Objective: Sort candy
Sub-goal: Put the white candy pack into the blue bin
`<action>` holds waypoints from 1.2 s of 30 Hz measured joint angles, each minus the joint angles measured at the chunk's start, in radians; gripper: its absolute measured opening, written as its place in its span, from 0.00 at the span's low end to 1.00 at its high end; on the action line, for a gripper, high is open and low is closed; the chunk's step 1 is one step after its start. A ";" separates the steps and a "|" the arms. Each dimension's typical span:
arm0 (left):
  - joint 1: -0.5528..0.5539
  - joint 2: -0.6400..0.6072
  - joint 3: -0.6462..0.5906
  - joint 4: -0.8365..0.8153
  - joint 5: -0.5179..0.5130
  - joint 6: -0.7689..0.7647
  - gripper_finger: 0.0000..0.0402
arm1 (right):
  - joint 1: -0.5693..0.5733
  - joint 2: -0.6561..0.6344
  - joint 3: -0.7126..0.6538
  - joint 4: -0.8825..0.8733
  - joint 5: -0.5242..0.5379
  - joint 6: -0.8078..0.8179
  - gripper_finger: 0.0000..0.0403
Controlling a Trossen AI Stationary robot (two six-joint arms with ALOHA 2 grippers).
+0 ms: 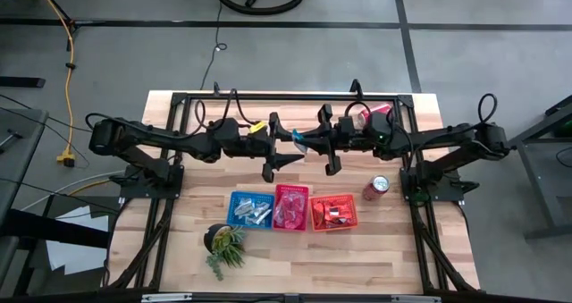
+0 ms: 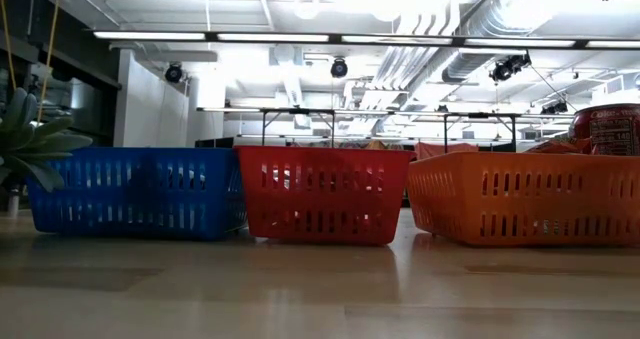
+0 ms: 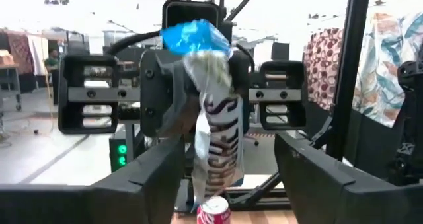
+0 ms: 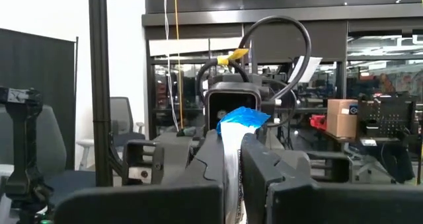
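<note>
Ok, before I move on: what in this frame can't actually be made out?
- Low view: basket contents, hidden behind the blue basket, red basket and orange basket walls; both arms cut off at the top edge.
- High view: individual candies in the baskets, too small.
- Right wrist view: lower part of the blue/silver candy, hidden between the right end effector fingers.

In the low view the baskets' walls are hiding their contents, and the orange basket (image 2: 525,197) is covering most of the can (image 2: 612,129), which is running off the picture's right edge. From above, the candy (image 1: 289,210) in the baskets near the table's (image 1: 295,258) middle is looking too small to tell apart.
</note>
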 joint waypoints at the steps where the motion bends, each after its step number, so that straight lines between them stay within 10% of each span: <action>1: 0.000 0.000 0.000 0.004 0.000 0.010 0.53 | 0.000 0.000 0.000 0.000 0.000 0.000 0.01; 9: 0.021 -0.004 0.000 0.005 -0.009 0.033 0.05 | 0.001 -0.001 0.000 -0.002 0.062 0.093 0.16; 21: 0.091 -0.224 -0.030 -0.420 0.004 0.044 0.01 | -0.028 -0.205 0.000 -0.310 0.340 0.003 0.58; 36: -0.308 -0.422 -0.357 -0.516 -0.420 -0.373 0.00 | 0.011 -0.513 -0.001 -1.170 0.338 0.256 0.61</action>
